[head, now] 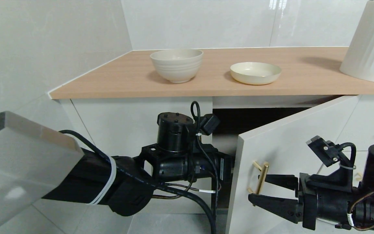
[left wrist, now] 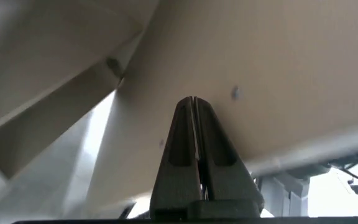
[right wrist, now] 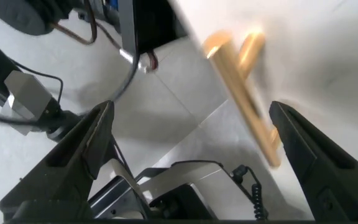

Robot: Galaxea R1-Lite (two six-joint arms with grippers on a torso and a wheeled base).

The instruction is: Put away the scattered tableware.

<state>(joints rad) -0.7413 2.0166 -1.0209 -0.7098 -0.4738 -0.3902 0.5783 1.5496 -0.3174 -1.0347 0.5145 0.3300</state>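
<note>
The tableware is seen up on the wooden countertop (head: 109, 81). A ribbed cream bowl (head: 176, 65) is stood upright towards the left corner, and a shallow cream dish (head: 255, 72) is set to its right, well apart from it. Neither is touched by an arm. Further right, a white pleated lampshade (head: 372, 42) is parked on the same top.

Below the counter, a white cabinet door (head: 281, 143) is swung open towards the camera, and a dark opening is exposed behind it.

The right gripper (head: 257, 188) is held low at the face of that door with its fingers spread wide and nothing gripped. The gold bar handle (head: 262, 177) is framed between them. From the right wrist view the same is confirmed: the right gripper (right wrist: 191, 107) is splayed to either side, and the handle (right wrist: 244, 93) is caught in the gap, nearer one finger than the other. No contact with it can be made out.

The left arm is stretched in low towards the gap beside the door's free edge, its end hidden behind the door in the head view. In the left wrist view the left gripper (left wrist: 192, 99) is shown with its two dark fingers (left wrist: 178, 143) pressed flat together and nothing between them. It is pointed at a pale panel (left wrist: 278, 68) marked with a small fastener.
</note>
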